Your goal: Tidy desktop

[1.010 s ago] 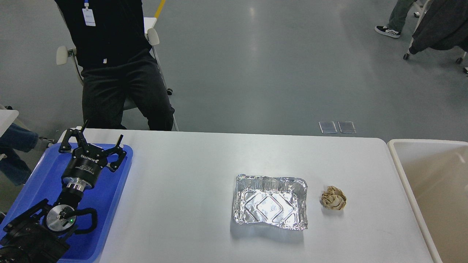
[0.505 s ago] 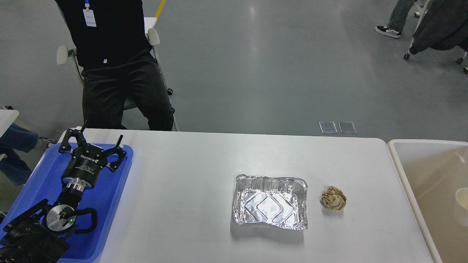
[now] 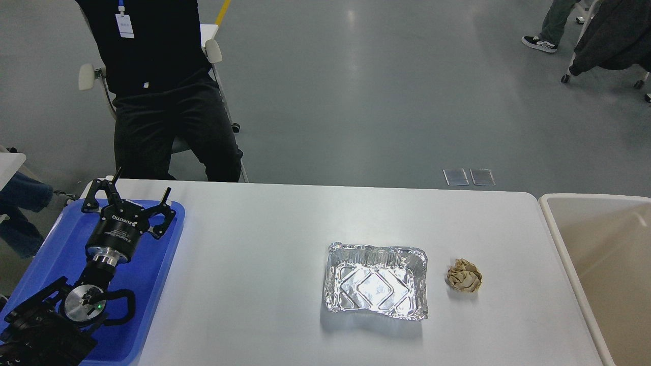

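The white desktop [image 3: 264, 244] fills the lower part of the head view. An empty silver foil tray [image 3: 376, 281] lies right of its centre. A crumpled tan paper ball [image 3: 464, 275] sits just right of the foil tray. My left gripper [image 3: 136, 195] is open and empty, held over the far end of the blue plastic tray [image 3: 152, 274] at the left edge. My right gripper is out of view.
A cream-white rimmed bin [image 3: 564, 244] stands against the desktop's right end. A person in black [image 3: 163, 91] sits on a chair just behind the desktop's far left corner. Grey floor lies beyond the far edge.
A pale object showed low in the bin at the right edge half a second ago and is gone now. My left arm has not moved.
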`<control>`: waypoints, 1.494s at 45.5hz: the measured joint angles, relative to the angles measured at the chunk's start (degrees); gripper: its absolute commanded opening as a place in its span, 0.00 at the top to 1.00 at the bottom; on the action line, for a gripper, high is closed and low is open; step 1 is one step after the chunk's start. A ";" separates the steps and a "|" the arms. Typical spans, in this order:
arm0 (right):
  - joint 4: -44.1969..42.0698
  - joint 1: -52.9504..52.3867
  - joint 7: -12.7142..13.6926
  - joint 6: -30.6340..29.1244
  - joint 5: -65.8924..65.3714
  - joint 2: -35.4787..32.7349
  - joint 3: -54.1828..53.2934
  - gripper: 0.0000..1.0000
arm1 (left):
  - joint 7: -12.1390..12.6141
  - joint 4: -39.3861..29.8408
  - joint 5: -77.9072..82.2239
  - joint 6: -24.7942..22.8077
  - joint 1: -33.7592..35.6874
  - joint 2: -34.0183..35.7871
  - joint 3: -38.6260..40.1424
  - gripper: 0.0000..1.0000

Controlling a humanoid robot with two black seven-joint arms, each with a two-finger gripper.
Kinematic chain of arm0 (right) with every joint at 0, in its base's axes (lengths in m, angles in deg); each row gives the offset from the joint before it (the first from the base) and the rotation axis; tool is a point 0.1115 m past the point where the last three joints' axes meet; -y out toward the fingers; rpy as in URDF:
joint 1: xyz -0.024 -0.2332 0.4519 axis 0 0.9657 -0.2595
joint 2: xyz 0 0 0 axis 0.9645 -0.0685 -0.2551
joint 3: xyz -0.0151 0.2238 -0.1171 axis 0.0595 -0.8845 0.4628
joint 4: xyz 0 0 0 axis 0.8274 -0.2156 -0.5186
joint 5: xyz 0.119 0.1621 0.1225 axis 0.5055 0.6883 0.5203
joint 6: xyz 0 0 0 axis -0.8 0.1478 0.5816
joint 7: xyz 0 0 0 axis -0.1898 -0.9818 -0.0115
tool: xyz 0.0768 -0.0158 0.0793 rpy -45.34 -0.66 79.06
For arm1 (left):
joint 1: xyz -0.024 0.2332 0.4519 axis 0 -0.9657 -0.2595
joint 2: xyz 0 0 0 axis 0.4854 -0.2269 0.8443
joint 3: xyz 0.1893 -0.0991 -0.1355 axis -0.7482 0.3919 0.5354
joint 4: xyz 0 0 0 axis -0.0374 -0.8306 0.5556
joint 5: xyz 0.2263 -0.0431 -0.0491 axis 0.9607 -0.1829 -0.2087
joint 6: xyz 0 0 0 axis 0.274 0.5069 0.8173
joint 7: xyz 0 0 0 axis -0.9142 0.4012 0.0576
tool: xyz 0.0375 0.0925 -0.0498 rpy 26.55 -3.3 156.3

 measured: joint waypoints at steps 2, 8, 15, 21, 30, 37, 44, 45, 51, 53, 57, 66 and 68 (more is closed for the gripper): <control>1.52 -1.22 0.00 -0.20 -1.17 -1.00 0.08 0.01 | 0.00 -0.01 0.00 0.00 0.02 0.00 0.00 0.01; 9.43 -5.69 0.05 -0.66 -4.89 -5.59 0.41 0.01 | 0.00 -0.01 0.00 0.00 0.04 0.00 0.00 0.01; 19.48 -11.30 0.06 -0.91 -10.14 -10.28 1.34 0.00 | 0.01 -0.01 0.00 0.00 0.05 -0.01 0.00 0.01; 27.21 -15.64 0.07 -0.98 -14.46 -14.20 1.92 0.00 | 0.08 -0.02 0.00 -0.02 0.05 -0.02 0.00 0.01; 39.44 -22.83 0.17 -1.52 -22.23 -20.48 2.40 0.00 | 0.09 -0.03 0.00 -0.07 0.05 -0.02 -0.02 0.01; 46.73 -28.42 1.35 -3.13 -25.49 -23.79 3.50 0.00 | 0.09 -0.03 0.00 -0.08 0.06 -0.01 -0.02 0.01; 51.21 -35.46 2.43 -5.60 -26.89 -25.34 7.33 0.00 | 0.09 -0.04 0.00 -0.07 0.05 -0.06 -0.02 0.01; 51.81 -37.02 2.56 -6.19 -27.05 -25.48 8.53 0.00 | 0.09 -0.04 0.00 -0.07 0.05 -0.08 -0.02 0.01; 54.06 -44.63 2.94 -8.64 -27.41 -25.16 15.58 0.00 | 0.09 -0.05 0.00 -0.07 0.09 -0.11 -0.02 0.01; 54.68 -47.57 3.00 -9.55 -27.28 -24.29 18.91 0.00 | 0.09 -0.06 -0.01 -0.07 0.11 -0.12 -0.02 0.01; 56.53 -54.67 3.05 -12.26 -25.23 -21.22 28.06 0.00 | 0.09 -0.07 0.00 -0.07 0.13 -0.14 -0.01 0.01; 60.66 -66.85 3.05 -18.29 -14.14 -10.06 46.14 0.00 | 0.10 -0.05 0.00 -0.07 0.11 -0.14 0.00 0.01; 61.16 -68.46 3.07 -19.71 -11.96 -8.05 48.59 0.00 | 0.10 -0.05 -0.01 -0.07 0.11 -0.15 0.00 0.01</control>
